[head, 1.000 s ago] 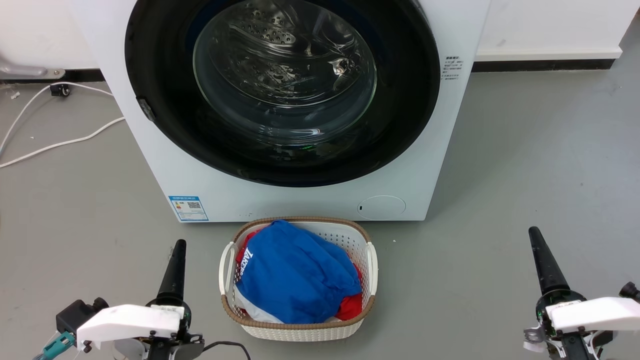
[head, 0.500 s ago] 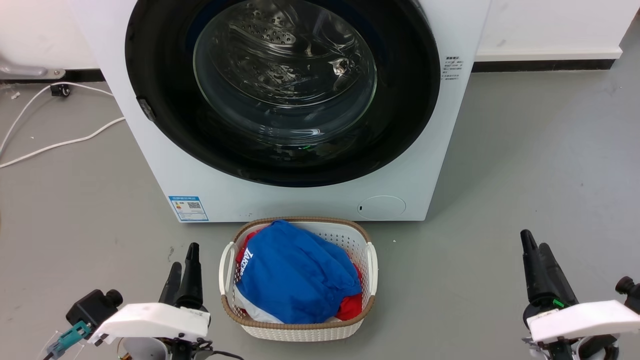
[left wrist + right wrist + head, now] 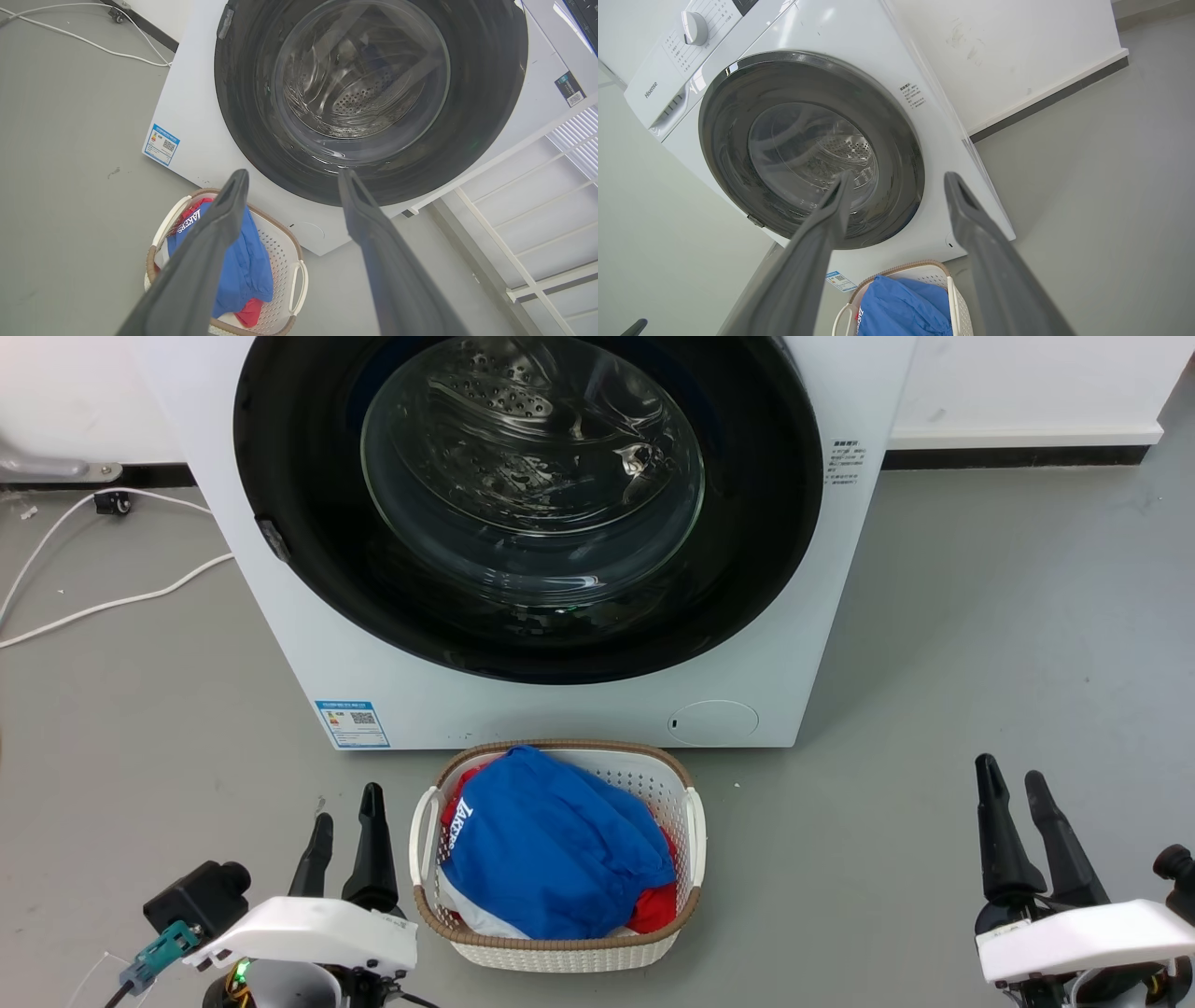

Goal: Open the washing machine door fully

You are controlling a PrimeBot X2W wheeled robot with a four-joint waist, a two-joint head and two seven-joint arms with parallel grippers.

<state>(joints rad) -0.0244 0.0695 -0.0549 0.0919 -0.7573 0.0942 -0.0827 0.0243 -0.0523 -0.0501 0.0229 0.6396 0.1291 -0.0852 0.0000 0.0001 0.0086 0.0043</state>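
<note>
fingers [image 3: 372,847] of the left gripper [image 3: 347,808] and the right gripper [image 3: 1011,775] were spread and empty, well above the floor, seemingly readied for a reach. the washing machine door [image 3: 308,523] sat shut, flush in the washing machine [image 3: 523,714] ahead. a laundry basket [image 3: 560,745] holding a blue garment [image 3: 551,849] stood just before the machine, between the grippers, likely crowding a low approach.

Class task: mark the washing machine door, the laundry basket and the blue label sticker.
washing machine door [image 3: 527,495], head view, centre of its glass bowl
laundry basket [image 3: 560,952], head view, front wall
blue label sticker [image 3: 352,723], head view, its middle
</note>
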